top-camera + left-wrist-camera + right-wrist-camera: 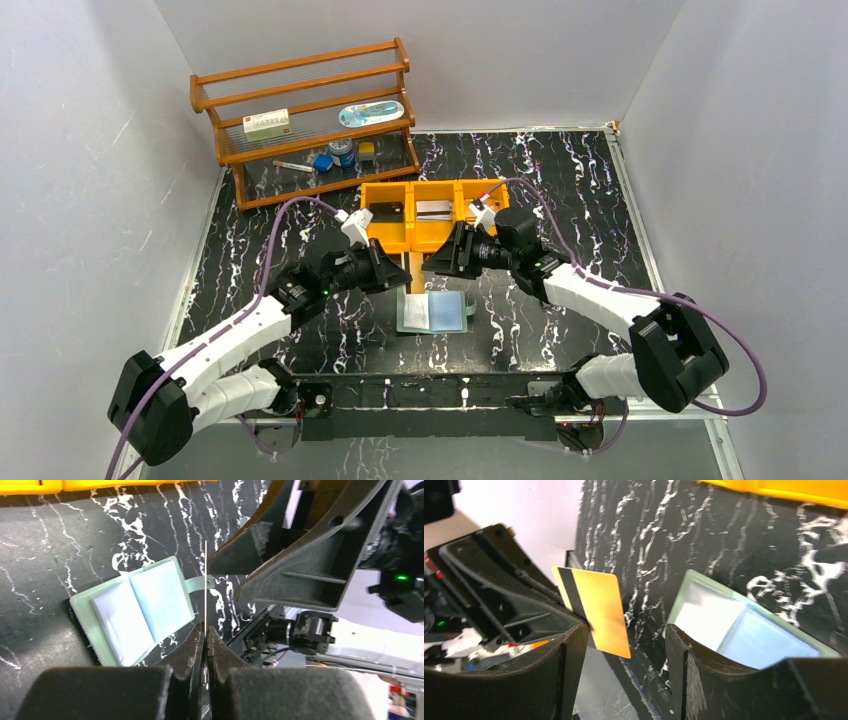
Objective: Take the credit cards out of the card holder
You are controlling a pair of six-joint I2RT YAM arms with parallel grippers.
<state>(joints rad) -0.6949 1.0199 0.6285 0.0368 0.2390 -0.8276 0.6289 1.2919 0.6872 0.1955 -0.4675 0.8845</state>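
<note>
Left fingers [189, 659] pinching one tan card [596, 612], right fingers [556, 680] apart, seemingly empty, one card holder [150, 600] open

Left wrist view: the card [205, 580] appears edge-on as a thin pale line, both faces hidden, its lower end lost between the left gripper's [205, 629] pressed tips. Right wrist view: the card holder [724, 615] is cut off by the right gripper's [624, 632] finger and the frame edge; the orange bin [799, 492] is cropped to a strip. Top view: items on the wooden rack [300, 64] are too small to identify.
</note>
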